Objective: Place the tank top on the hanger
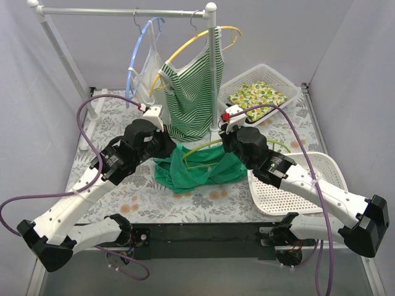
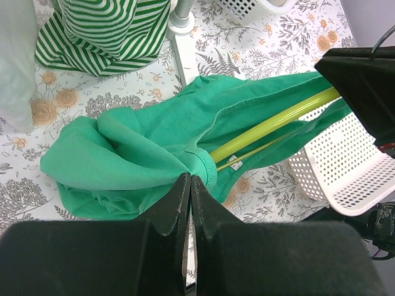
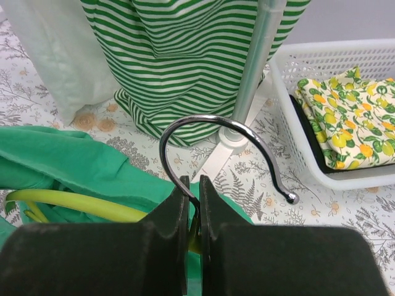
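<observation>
The emerald-green tank top point(image 1: 197, 168) lies bunched on the table's middle, with the lime hanger point(image 1: 203, 147) running through it. My left gripper point(image 2: 190, 180) is shut on a fold of the tank top point(image 2: 136, 154) at its hem edge; the lime hanger point(image 2: 271, 123) shows inside the fabric. My right gripper point(image 3: 194, 183) is shut on the hanger at the base of its metal hook point(image 3: 228, 126); the lime arm point(image 3: 74, 203) goes left under the tank top point(image 3: 68, 160). The arms meet over the cloth in the top view.
A white rack point(image 1: 123, 11) stands at the back with a striped top point(image 1: 191, 92) on a yellow hanger and a white top point(image 1: 147, 74) on a light-blue hanger. Its post point(image 3: 256, 68) is close ahead. A basket with lemon-print cloth point(image 1: 256, 95) is back right; an empty basket point(image 1: 296, 185) is front right.
</observation>
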Robot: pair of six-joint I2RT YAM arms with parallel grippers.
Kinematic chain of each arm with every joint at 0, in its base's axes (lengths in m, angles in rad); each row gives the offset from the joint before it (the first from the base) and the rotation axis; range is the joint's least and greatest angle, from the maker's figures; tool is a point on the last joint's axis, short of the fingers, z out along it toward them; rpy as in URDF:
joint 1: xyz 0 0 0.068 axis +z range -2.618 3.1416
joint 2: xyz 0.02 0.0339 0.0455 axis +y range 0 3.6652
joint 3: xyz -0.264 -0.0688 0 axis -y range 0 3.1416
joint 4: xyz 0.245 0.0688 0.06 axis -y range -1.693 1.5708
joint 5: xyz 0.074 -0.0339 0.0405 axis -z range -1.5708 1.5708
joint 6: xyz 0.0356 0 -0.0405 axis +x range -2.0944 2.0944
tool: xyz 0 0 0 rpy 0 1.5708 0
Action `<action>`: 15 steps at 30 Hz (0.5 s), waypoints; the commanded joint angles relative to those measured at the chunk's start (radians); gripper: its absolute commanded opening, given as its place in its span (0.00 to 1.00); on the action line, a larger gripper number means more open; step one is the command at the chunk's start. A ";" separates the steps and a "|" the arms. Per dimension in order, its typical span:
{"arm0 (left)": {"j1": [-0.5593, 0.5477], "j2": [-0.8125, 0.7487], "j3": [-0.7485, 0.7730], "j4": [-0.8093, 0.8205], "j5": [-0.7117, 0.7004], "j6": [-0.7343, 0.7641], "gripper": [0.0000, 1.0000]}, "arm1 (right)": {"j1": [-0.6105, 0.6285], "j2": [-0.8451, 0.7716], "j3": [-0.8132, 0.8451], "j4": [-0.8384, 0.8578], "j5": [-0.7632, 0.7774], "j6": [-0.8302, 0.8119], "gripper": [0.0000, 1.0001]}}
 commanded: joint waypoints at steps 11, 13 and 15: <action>0.007 0.117 0.260 -0.069 -0.054 0.098 0.00 | 0.071 -0.011 0.068 0.156 -0.044 -0.013 0.01; 0.007 0.133 0.280 -0.069 -0.040 0.104 0.00 | 0.085 0.001 0.077 0.157 -0.044 -0.010 0.01; 0.007 0.147 0.288 -0.080 -0.028 0.107 0.00 | 0.102 0.010 0.082 0.168 -0.044 -0.005 0.01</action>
